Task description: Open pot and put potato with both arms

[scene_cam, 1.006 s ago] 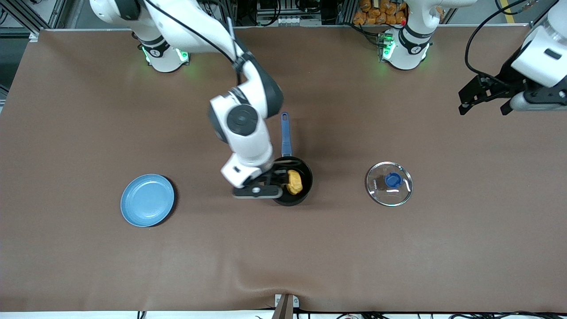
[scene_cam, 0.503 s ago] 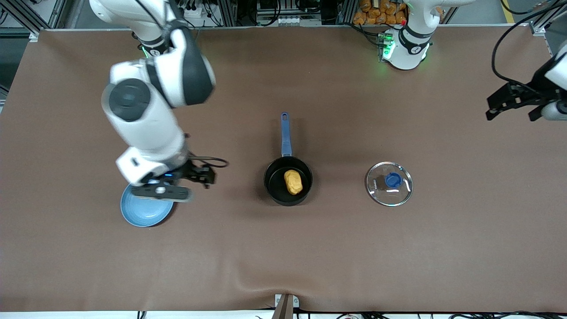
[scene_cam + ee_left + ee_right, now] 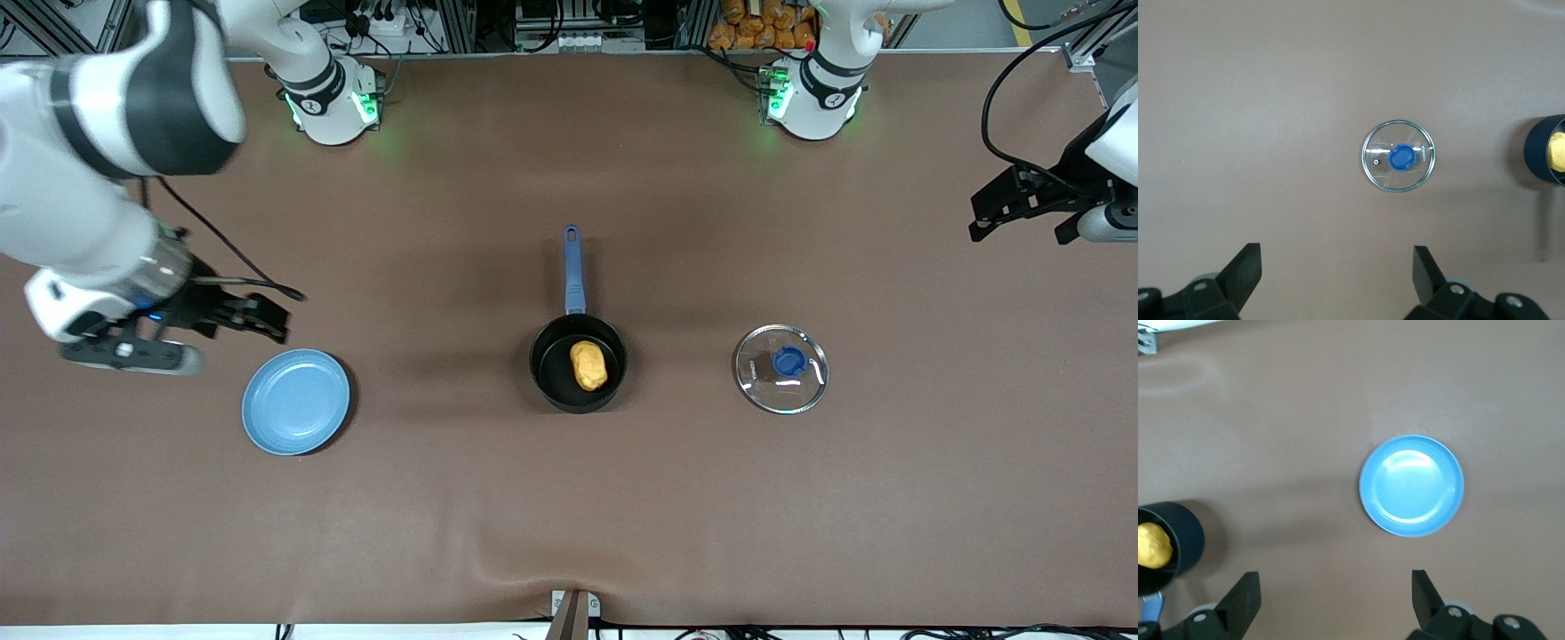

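The black pot (image 3: 546, 356) with its blue handle (image 3: 573, 267) stands uncovered mid-table. The yellow-orange potato (image 3: 589, 365) lies inside it. My right gripper (image 3: 277, 324) is open and empty, in the air over the table beside the light-blue plate, toward the right arm's end. In the right wrist view its jaws (image 3: 1336, 587) stand wide apart, with the pot (image 3: 1185, 537) and potato (image 3: 1153, 545) at the edge. My left gripper (image 3: 1018, 234) is open and empty over the left arm's end of the table. Its own view (image 3: 1336, 257) shows the pot (image 3: 1537, 157) and potato (image 3: 1558, 150).
The clear glass lid with a blue knob (image 3: 781, 368) lies flat on the table beside the pot, toward the left arm's end, and shows in the left wrist view (image 3: 1399, 156). An empty light-blue plate (image 3: 296, 402) lies toward the right arm's end, also in the right wrist view (image 3: 1411, 485).
My right gripper has pulled away from the pot, leaving the potato inside, and swung past the plate toward the right arm's end. My left gripper has drifted slightly toward its end.
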Available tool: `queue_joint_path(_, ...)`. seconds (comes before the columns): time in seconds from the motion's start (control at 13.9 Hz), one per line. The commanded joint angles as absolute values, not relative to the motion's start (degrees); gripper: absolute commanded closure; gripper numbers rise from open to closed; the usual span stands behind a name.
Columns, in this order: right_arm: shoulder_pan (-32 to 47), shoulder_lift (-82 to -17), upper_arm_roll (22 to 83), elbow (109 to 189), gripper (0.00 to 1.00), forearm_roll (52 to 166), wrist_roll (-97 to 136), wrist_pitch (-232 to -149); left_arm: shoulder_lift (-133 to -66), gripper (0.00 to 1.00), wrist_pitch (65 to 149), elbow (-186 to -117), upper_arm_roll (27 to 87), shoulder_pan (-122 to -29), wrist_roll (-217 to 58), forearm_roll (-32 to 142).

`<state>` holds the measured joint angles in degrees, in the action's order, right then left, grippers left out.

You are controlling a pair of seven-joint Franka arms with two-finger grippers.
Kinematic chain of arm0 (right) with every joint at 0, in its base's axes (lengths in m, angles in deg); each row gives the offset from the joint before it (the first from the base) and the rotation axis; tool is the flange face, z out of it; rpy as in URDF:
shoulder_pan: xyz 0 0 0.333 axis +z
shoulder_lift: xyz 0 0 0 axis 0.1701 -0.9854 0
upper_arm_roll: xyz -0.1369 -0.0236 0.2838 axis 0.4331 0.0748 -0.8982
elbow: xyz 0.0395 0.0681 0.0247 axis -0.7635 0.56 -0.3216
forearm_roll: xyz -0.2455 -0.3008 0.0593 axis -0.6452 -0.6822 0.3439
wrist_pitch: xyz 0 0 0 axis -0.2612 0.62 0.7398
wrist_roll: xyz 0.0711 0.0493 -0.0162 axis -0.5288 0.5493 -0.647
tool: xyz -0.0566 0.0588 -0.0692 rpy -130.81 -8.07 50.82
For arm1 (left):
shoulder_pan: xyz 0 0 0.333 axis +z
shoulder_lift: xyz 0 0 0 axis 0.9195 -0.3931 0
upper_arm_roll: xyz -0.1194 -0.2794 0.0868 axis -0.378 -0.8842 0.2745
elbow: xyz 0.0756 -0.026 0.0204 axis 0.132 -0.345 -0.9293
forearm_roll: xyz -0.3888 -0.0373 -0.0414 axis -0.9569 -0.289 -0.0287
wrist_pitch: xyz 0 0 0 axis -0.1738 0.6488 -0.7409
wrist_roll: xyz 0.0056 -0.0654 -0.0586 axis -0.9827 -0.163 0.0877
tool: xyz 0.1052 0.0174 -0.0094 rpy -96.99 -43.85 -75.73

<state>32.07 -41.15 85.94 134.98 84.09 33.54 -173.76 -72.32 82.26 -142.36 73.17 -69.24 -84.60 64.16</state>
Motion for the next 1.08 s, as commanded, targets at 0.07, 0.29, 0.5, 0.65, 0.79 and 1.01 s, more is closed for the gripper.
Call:
queue_joint_path(0.07,28.98,-34.96,84.99,138.23,0.00,82.04,31.11,-170.62,-72.66,0.00,81.46,-140.88,73.17,-69.49,-84.44,64.31)
queue_joint_path(0.29,28.27,-34.51,84.99,138.14,0.00,80.81,30.93,-170.52,-72.66,0.00,81.46,-140.88,73.09,-69.40,-84.43,64.14)
queue_joint_path(0.5,28.70,-34.42,86.48,137.97,0.00,80.72,30.75,-170.61,-72.75,0.00,81.46,-140.79,73.09,-69.49,-84.44,64.14)
queue_joint_path(0.65,28.62,-34.07,87.19,137.88,0.00,80.72,30.75,-170.43,-72.75,0.00,81.46,-140.88,73.09,-69.49,-84.44,64.14)
queue_joint_path(0.79,28.53,-34.07,87.19,137.62,0.00,80.72,30.84,-170.35,-72.75,0.00,81.46,-140.79,73.09,-69.49,-84.44,64.14)
queue_joint_path(1.01,27.31,-34.16,86.32,137.44,0.00,80.81,31.45,-170.52,-72.75,0.00,81.46,-140.79,73.09,-69.49,-84.44,64.14)
